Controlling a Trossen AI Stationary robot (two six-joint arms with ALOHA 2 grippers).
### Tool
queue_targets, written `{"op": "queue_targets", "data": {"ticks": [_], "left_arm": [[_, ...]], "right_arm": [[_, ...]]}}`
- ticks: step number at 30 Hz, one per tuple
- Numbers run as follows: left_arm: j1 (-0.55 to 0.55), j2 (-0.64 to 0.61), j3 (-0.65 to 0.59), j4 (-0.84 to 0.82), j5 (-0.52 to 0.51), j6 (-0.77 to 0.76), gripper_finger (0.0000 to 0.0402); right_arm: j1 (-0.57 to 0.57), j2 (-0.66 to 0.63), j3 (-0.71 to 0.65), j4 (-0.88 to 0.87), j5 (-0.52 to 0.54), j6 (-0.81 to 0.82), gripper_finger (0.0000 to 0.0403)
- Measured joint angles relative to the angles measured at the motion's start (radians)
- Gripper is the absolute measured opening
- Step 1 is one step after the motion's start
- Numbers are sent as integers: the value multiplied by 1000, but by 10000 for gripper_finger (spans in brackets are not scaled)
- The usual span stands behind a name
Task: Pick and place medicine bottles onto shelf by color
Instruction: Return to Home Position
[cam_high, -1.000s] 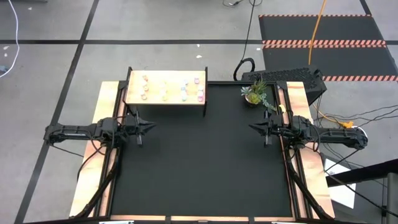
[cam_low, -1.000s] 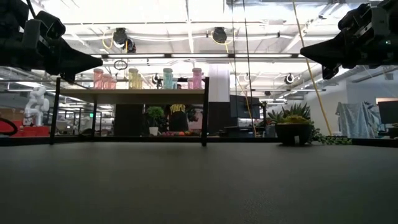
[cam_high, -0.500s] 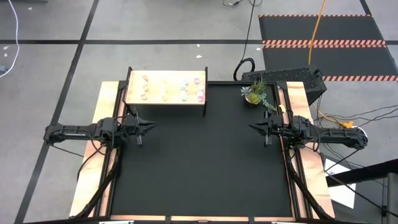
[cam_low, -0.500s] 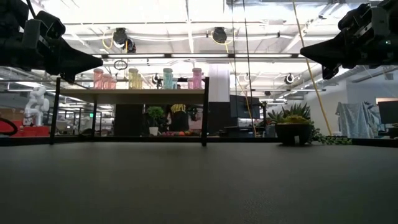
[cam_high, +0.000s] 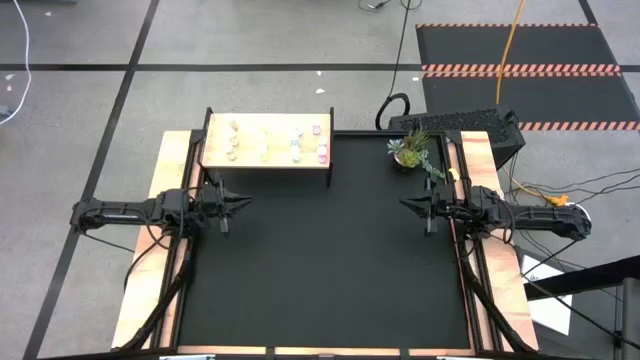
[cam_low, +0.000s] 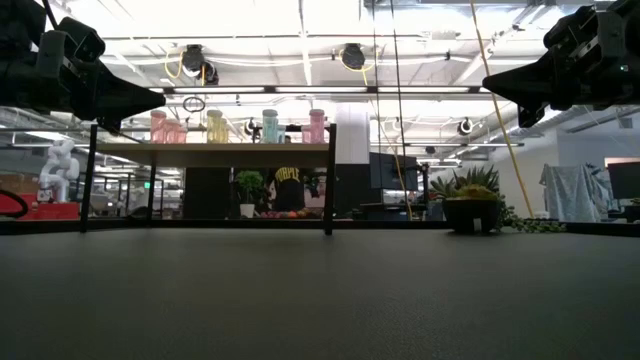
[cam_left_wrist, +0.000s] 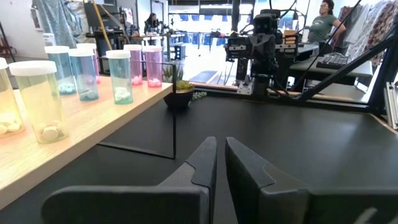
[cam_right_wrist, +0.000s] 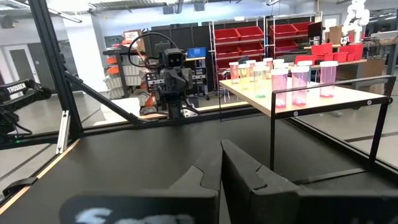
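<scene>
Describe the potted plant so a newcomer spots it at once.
On the black table, look at the far right corner, opposite the wooden shelf. The potted plant is a small dark pot with spiky green leaves, standing directly on the table, whereas the medicine bottles all stand on the shelf.

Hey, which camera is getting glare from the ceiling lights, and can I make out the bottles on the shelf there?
Low view: ceiling lights flare across the top, leaving the left gripper and right gripper as dark silhouettes; the medicine bottles on the shelf are backlit yet their colours read. High view: even light, no glare on the table.
</scene>
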Motion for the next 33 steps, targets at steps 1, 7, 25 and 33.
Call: {"op": "queue_targets", "data": {"ticks": [1,7,25,33], "left_arm": [[0,0,0,0,0,0,37],[0,0,0,0,0,0,37],[0,0,0,1,0,0,37],[0,0,0,1,0,0,37]], "right_arm": [[0,0,0,0,0,0,0],[0,0,0,0,0,0,0],[108,1,0,4,-3,0,0],[163,24,0,1,-3,0,0]]}}
